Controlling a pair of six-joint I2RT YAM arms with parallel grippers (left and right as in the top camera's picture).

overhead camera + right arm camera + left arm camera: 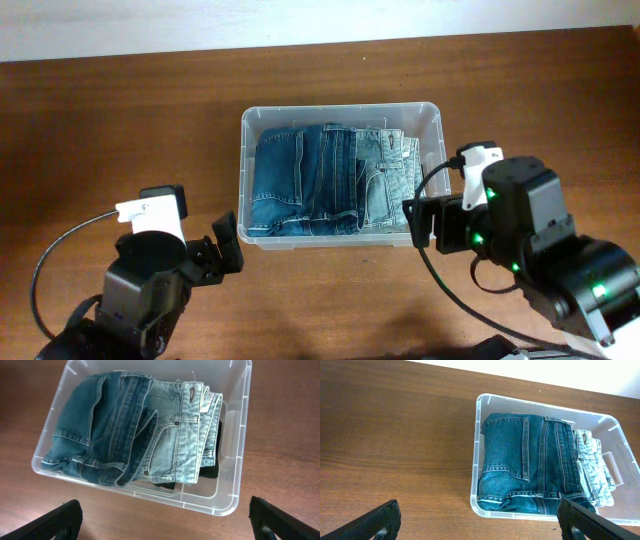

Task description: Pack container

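Observation:
The clear plastic container (340, 108) stands at the middle of the wooden table. Inside lie folded dark blue jeans (295, 180) on the left and folded light blue jeans (390, 180) on the right. A dark garment (212, 467) shows under the light jeans. My left gripper (225, 245) is open and empty, just off the container's front left corner. My right gripper (420, 222) is open and empty at the container's front right corner. The left wrist view shows the container (476, 450) beyond the open fingers (480, 527). The right wrist view shows it (242, 435) beyond the open fingers (167, 522).
Bare brown wooden table (120, 130) surrounds the container on all sides. A pale wall edge (300, 20) runs along the far side of the table. Black cables (60, 250) trail from both arms near the front.

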